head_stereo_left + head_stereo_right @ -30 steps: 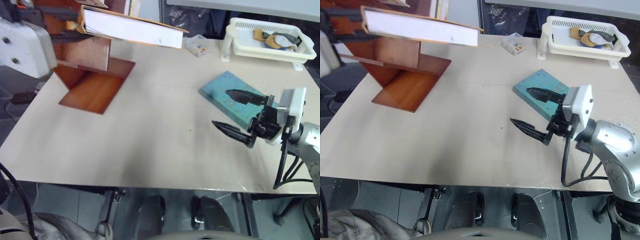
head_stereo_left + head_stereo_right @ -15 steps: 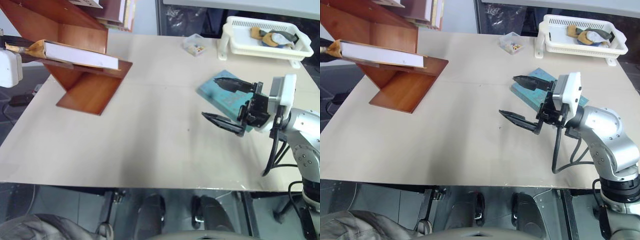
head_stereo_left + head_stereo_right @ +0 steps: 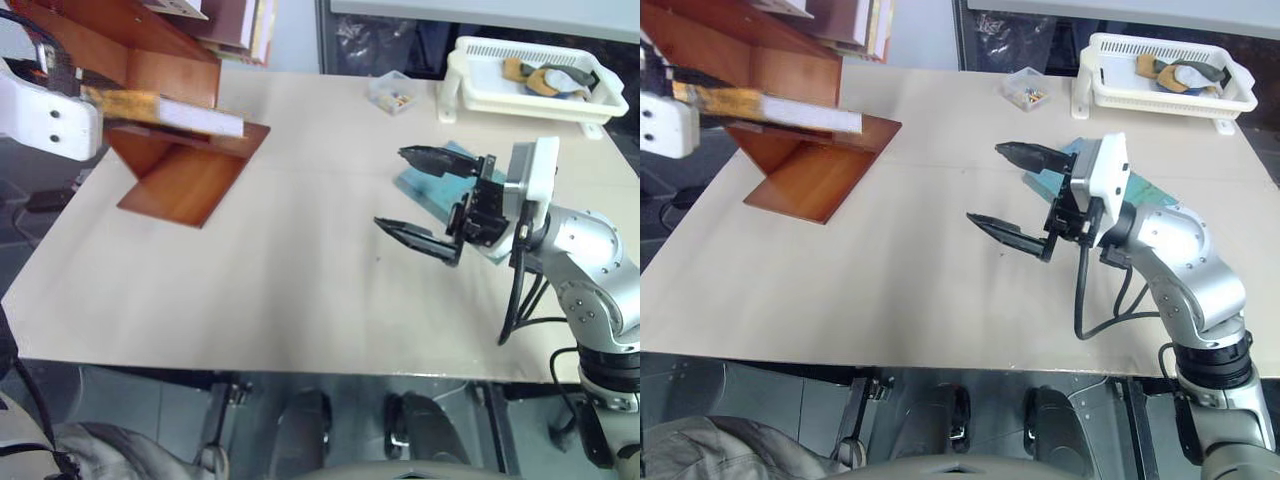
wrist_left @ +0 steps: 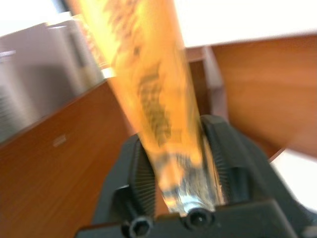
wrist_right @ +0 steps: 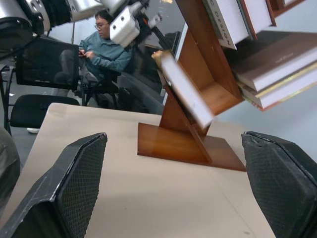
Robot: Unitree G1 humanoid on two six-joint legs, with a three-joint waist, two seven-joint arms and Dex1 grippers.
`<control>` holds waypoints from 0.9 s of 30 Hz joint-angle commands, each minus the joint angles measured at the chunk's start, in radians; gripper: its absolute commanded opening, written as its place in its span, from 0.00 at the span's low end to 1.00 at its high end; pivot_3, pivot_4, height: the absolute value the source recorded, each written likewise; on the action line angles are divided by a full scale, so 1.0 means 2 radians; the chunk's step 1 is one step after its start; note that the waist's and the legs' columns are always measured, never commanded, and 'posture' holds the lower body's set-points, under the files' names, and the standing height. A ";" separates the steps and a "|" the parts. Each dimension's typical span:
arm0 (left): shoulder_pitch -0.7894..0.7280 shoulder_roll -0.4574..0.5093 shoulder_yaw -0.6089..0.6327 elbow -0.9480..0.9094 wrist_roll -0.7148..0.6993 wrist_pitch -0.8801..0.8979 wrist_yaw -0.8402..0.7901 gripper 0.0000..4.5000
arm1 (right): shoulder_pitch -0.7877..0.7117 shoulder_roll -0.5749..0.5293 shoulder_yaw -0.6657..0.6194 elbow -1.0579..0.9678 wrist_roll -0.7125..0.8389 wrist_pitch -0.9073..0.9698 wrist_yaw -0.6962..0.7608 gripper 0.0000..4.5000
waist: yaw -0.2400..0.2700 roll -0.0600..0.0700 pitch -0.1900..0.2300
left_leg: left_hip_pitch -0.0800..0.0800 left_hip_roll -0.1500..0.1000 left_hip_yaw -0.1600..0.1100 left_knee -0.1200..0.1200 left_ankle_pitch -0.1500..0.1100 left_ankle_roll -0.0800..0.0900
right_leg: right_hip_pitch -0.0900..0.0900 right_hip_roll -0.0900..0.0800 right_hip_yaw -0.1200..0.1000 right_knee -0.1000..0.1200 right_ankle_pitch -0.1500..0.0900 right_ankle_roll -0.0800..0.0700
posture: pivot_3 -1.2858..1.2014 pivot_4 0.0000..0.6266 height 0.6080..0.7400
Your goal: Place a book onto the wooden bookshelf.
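While the book [image 3: 165, 112] lies across a slanted panel of the wooden bookshelf [image 3: 185, 175] at the upper left of the frame, its spine end is seen between the two black fingers of the left hand [image 4: 173, 173]. In the left wrist view the ridged pads [image 4: 143, 173] stand on either side of the orange-yellow spine, but the blur does not let it be told whether they are pressed on it or stand just off it. The white page edges of the book are turned toward the middle of the bench [image 3: 290, 290], and its far end juts out past the panel above the shelf's flat base. Other books [image 5: 267, 64] are stacked in the compartments higher up on the shelf.

At the right centre of the frame the right hand [image 3: 420, 195] is held above the bench with its fingers spread wide and nothing between them, the tips pointed toward the left of the frame. Just behind it a teal book [image 3: 425, 185] lies flat on the bench, partly hidden by the hand. In the upper right corner a white plastic basket [image 3: 530, 85] with some small items in it is set on the bench, and a small clear box [image 3: 392, 92] stands to its left. A seated person [image 5: 101, 52] is seen in the background of the right wrist view.
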 commanded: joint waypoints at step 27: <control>0.531 -0.273 0.166 -0.662 -0.475 0.598 0.315 0.98 | 0.242 -0.084 -0.097 -0.106 -0.083 0.109 -0.129 1.00 | -0.007 0.001 -0.001 | 0.009 0.000 0.000 -0.003 -0.001 0.000 | 0.006 0.000 0.005 -0.001 0.000 0.000 | 0.52 0.24 1.00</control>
